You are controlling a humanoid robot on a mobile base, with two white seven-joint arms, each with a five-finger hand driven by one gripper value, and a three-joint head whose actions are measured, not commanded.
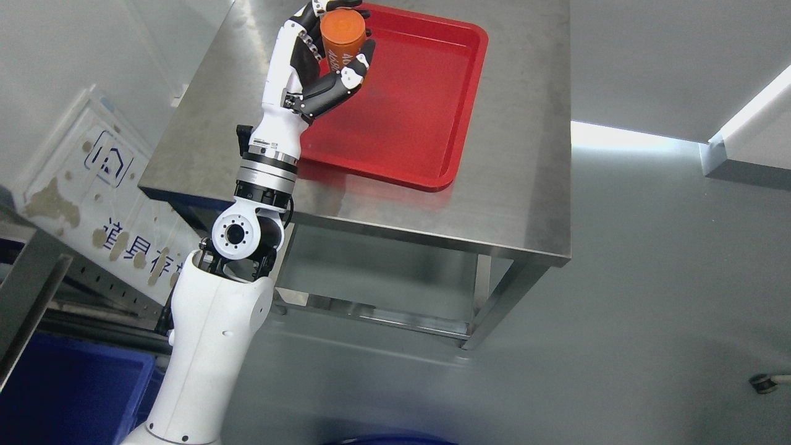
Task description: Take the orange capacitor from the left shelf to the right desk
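**Orange capacitor held over the red tray, ready to be set down**

Orange cylindrical capacitor [342,38] with white print on its side is now in the robot's left hand [327,55], a white and black hand with jointed fingers [356,73] that are curled closely around the cylinder. The hand is above the far left corner of the red plastic tray [432,105], which lies on the steel desk with a brushed metal top [531,185]. I cannot tell from here if the bottom of the capacitor already touches the tray or hangs a little above it.

To do this step well, I think the arm should go down slowly and keep the cylinder upright, so it lands flat on its base. The fingers should let go only when the tray carries the weight; otherwise the round body may fall over and roll toward the tray's raised rim. After release, the hand should lift straight up, so no finger pushes the capacitor.

The right arm does not show.
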